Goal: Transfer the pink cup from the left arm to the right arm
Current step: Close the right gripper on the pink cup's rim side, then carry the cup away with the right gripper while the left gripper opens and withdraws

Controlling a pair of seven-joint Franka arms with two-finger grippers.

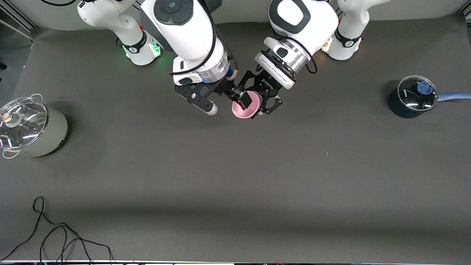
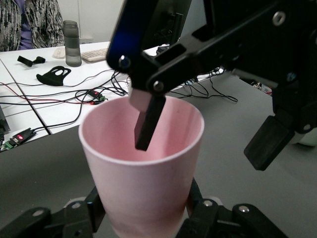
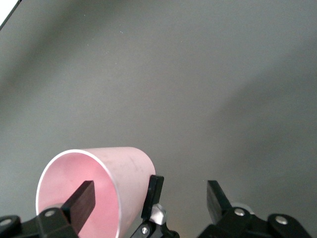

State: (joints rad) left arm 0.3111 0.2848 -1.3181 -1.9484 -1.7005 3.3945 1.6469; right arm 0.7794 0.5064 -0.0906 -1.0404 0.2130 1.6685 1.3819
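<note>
The pink cup [image 1: 239, 110] is held above the table, at about 12 o'clock from the table's middle, between the two arms. The left gripper [image 1: 262, 103] is clamped on its lower body from outside. The right gripper [image 1: 228, 105] stands wide apart: one finger is seen inside the cup's mouth, the other outside, so the wall lies between them and is not yet pinched.

For a good handover, the inner finger should be sunk well below the rim before the right jaws are closed. The wall is thin and tapered, so a slip is likely if the pinch is shallow. The left grip should be released only once the right pinch is judged firm.
</note>
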